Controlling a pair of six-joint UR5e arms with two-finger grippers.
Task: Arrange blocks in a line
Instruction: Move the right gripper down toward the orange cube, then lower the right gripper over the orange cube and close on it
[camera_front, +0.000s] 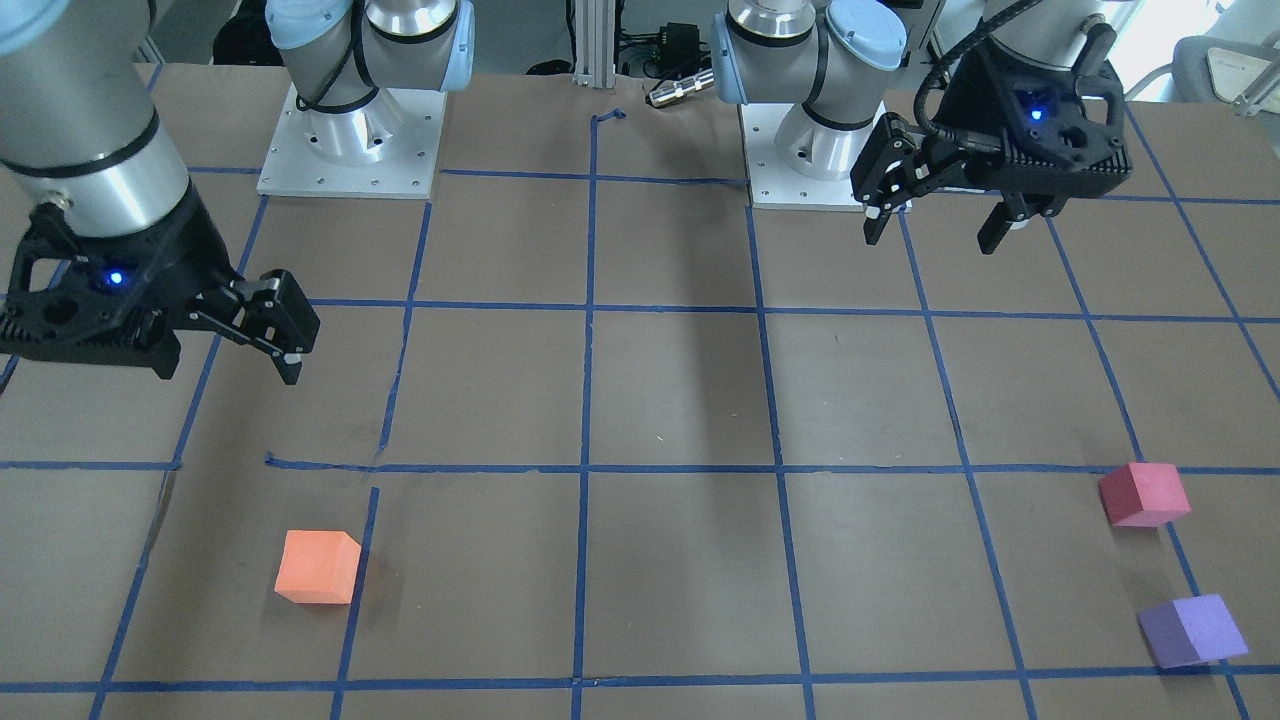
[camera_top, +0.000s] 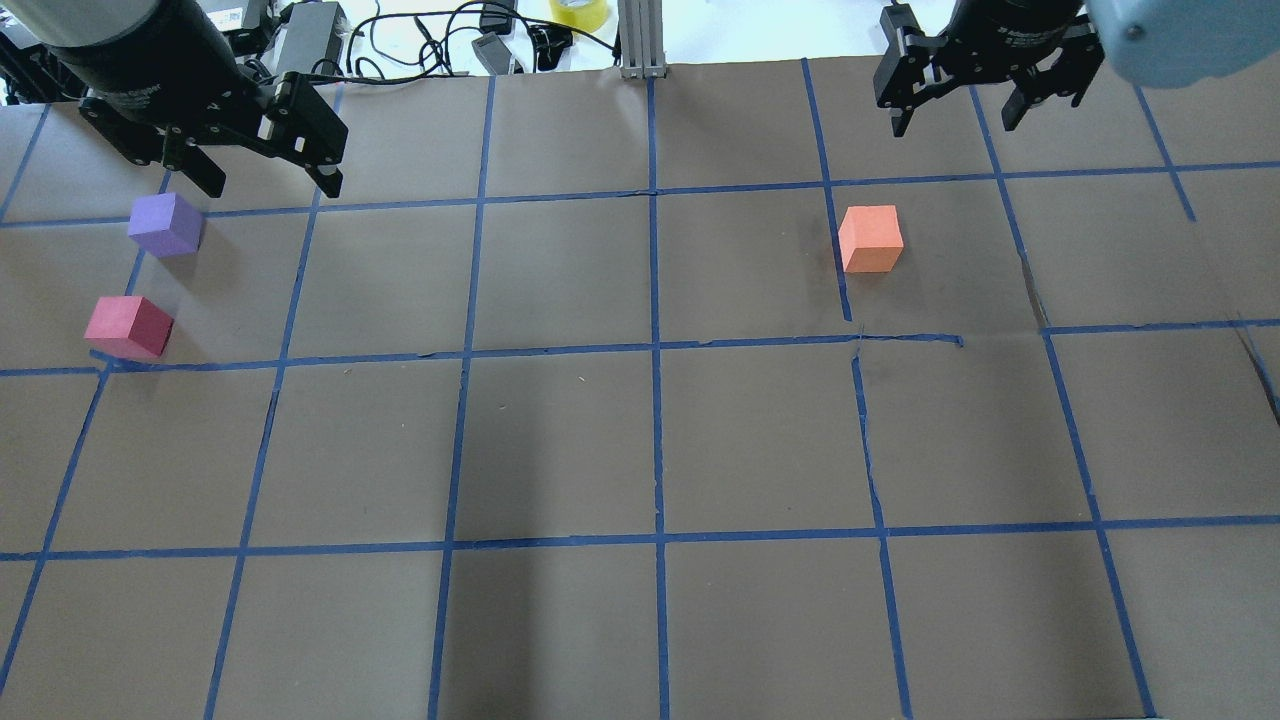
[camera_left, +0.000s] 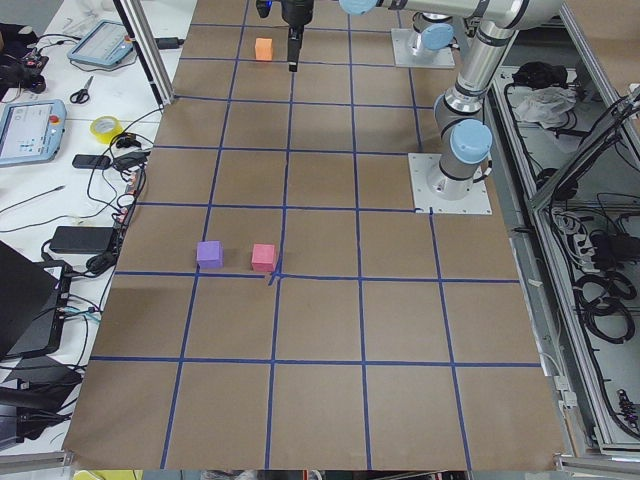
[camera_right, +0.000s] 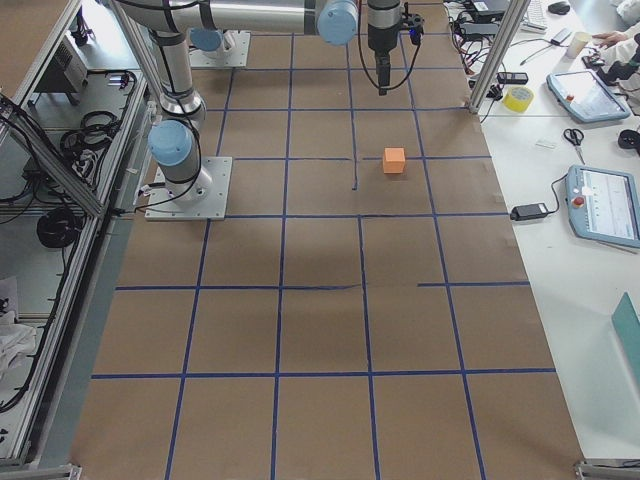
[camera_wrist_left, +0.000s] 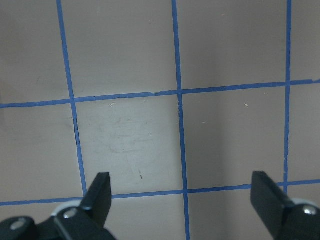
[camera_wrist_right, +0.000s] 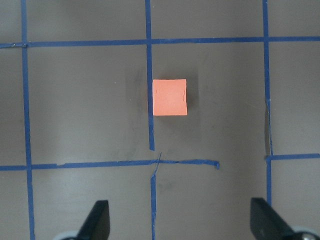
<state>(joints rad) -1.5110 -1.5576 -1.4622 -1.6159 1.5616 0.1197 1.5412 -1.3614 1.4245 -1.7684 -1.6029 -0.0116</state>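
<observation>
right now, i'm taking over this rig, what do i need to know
Left gripper: open, empty, raised high over bare table.
Right gripper: open, empty, raised near the orange block.
Red-pink block sits near the purple one, not touching; orange is far off on the robot's right.
Done: nothing lined up yet.
Left: bring all three blocks into one line.

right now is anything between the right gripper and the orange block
No objects: only brown table paper crossed by a blue tape line lies between the right gripper and the orange block, clearest in the right wrist view.
</observation>
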